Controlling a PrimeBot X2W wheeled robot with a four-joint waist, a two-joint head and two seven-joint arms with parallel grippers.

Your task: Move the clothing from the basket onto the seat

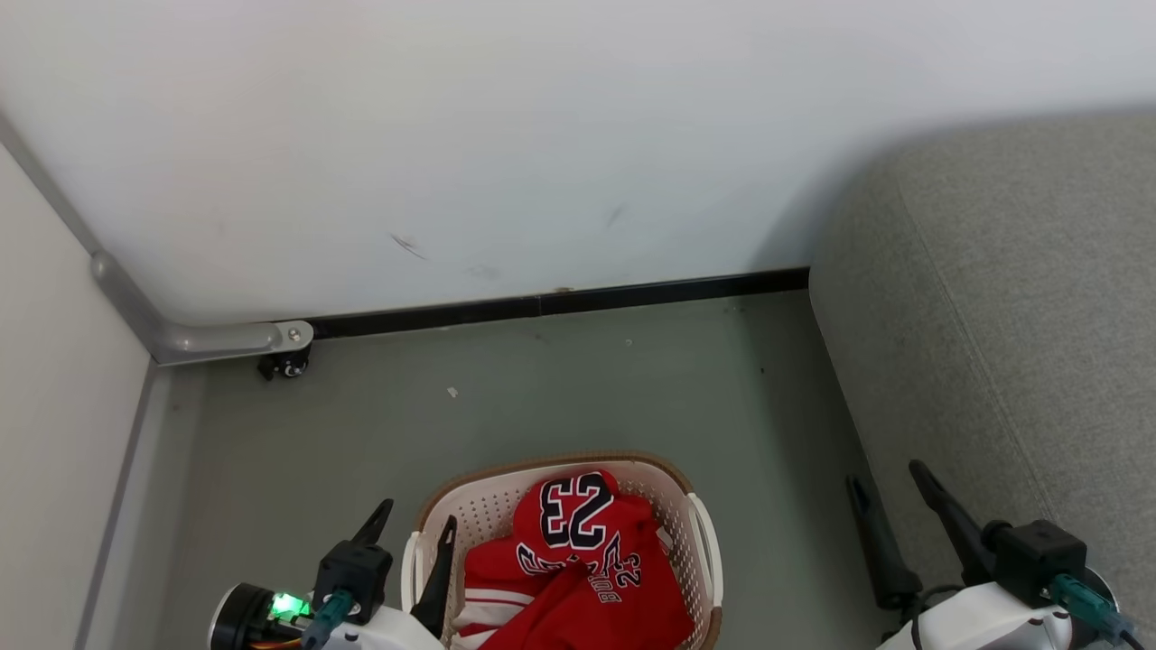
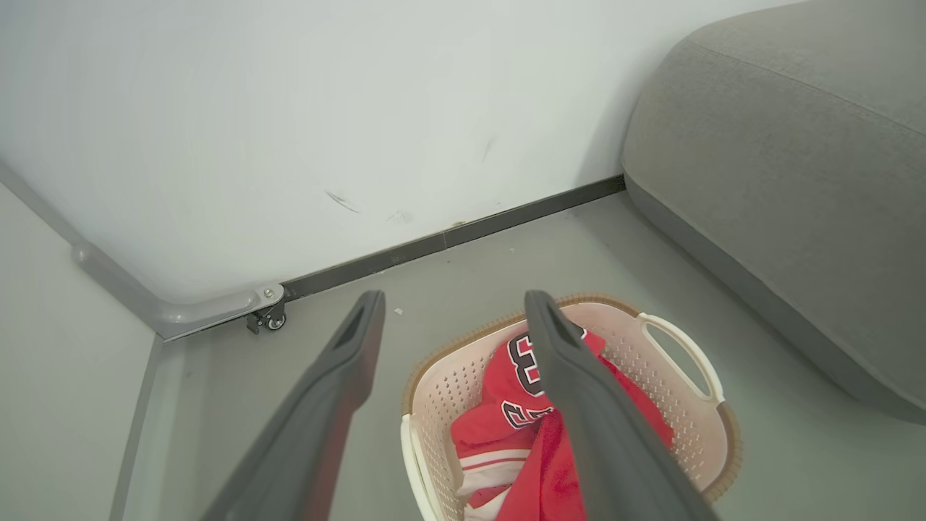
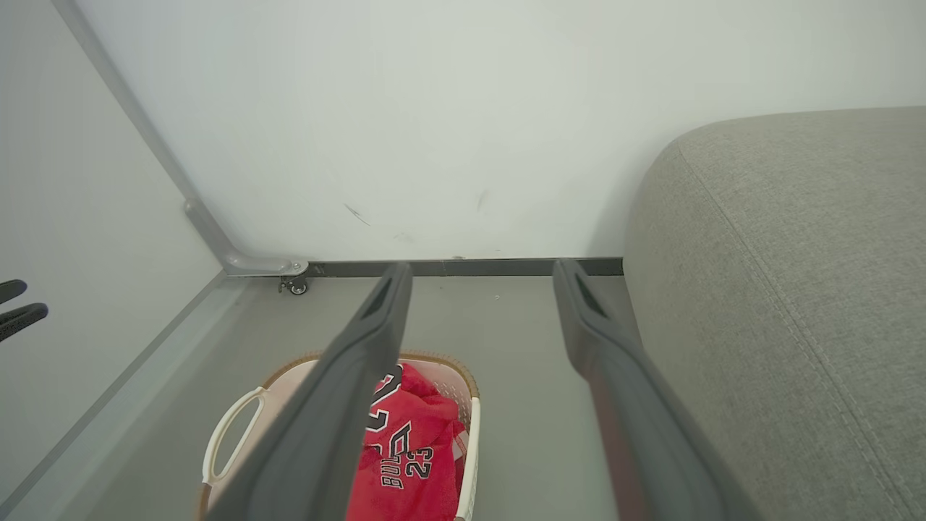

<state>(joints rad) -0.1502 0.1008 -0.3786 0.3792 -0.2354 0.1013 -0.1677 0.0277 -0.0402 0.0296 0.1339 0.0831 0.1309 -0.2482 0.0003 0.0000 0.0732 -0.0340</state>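
The red clothing (image 1: pixel 578 564) with its black-and-white "23" lies bunched inside the cream-white basket (image 1: pixel 704 542) on the floor, at the bottom middle of the head view. My left gripper (image 1: pixel 415 524) hovers open at the basket's left rim, one finger over the rim, holding nothing. My right gripper (image 1: pixel 890 492) stands open between the basket and the grey seat (image 1: pixel 1002 298), also holding nothing. The left wrist view looks down on the clothing (image 2: pixel 506 427) in the basket (image 2: pixel 694 434) between open fingers. The right wrist view shows the clothing (image 3: pixel 412 456) and the seat (image 3: pixel 781 289).
A white wall (image 1: pixel 542 135) with a dark baseboard closes off the far side. A pale partition (image 1: pixel 54 415) with a metal foot and caster (image 1: pixel 287 363) stands on the left. Grey floor (image 1: pixel 587 388) lies between basket and wall.
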